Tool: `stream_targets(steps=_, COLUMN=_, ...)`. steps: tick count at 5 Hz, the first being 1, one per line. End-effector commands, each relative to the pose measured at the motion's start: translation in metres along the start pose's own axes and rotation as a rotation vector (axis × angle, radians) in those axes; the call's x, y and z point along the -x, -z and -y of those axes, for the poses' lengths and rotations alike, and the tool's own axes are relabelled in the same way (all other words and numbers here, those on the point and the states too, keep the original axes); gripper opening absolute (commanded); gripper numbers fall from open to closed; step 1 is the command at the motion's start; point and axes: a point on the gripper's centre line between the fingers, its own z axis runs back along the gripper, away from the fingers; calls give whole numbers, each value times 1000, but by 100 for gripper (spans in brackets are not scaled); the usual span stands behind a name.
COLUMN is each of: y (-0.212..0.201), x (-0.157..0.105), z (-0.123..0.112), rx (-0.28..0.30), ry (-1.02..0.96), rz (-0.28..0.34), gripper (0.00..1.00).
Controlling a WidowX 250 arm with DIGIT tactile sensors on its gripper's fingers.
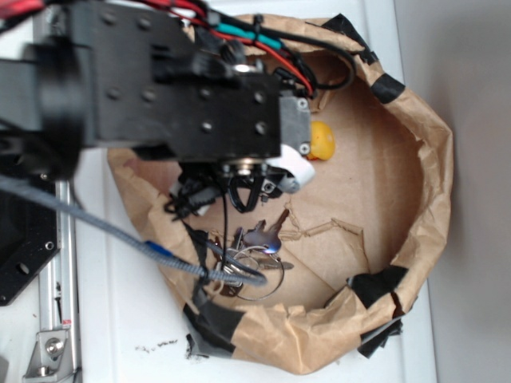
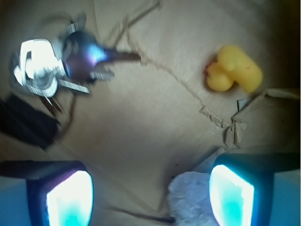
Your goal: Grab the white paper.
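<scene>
- Gripper [image 2: 150, 193] at wrist-view bottom, jaws spread wide, nothing pinched; white paper [image 2: 190, 200] lies low between the pads, hugging the right pad [image 2: 231, 195], partly cut off by frame edge.
- Judgement: shift a bit toward that pad's side to center the wad, drop straight, then close; soft wad, so shallow grip may slip.
- Brown kraft paper bowl [image 1: 435, 183] w/ black tape patches holds everything.
- Mid floor: torn cardboard flaps [image 2: 225, 125].
- Farther: key bunch [image 2: 61, 63] and yellow duck [image 2: 233, 69], well apart from wad.
</scene>
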Motion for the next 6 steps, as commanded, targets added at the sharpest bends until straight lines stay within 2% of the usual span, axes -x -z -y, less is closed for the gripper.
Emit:
stream_targets(steps=1, y=4, x=24, z=-32, rx=-141, ry=-97, rz=110, gripper=100)
stream_targets(steps=5, y=4, x=24, z=-32, rx=-141, ry=-97, rz=110, gripper=100)
stream_targets(steps=6, y=7, x=47, z=-35, rx=-128, ry=-82, rz=109, gripper=100)
